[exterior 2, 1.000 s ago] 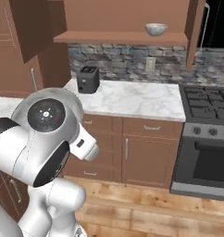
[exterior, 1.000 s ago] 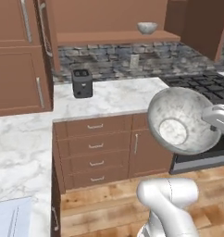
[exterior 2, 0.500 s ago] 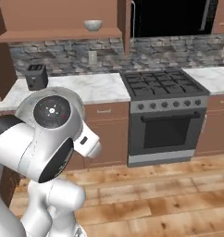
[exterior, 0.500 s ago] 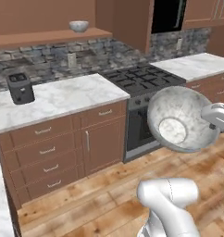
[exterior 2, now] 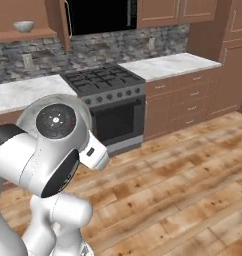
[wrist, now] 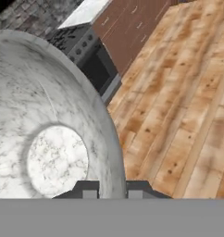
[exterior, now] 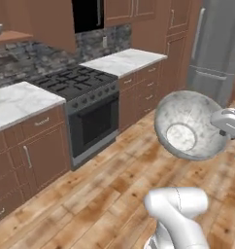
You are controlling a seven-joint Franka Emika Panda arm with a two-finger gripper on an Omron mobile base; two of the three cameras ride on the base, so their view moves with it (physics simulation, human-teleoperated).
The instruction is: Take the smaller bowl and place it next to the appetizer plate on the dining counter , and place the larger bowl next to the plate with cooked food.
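One large marbled bowl [exterior: 190,125] hangs tipped on its side at the right of the left base frame, above the wooden floor [exterior: 105,189]. The hand [wrist: 112,189] grips its rim. One stove [exterior 2: 105,100] stands behind, one small bowl [exterior 2: 23,26] on the upper-left shelf [exterior 2: 23,36].

A glossy white arm [exterior 2: 48,165] of rounded, bulbous segments is seen, with dark grey bands at the joints. One joint is capped by a dark round disc [exterior 2: 55,120] marked with a small red dot and ringed by tiny pale points. Two small dark finger tips [wrist: 88,189] are seen, each carrying a paler square pad.
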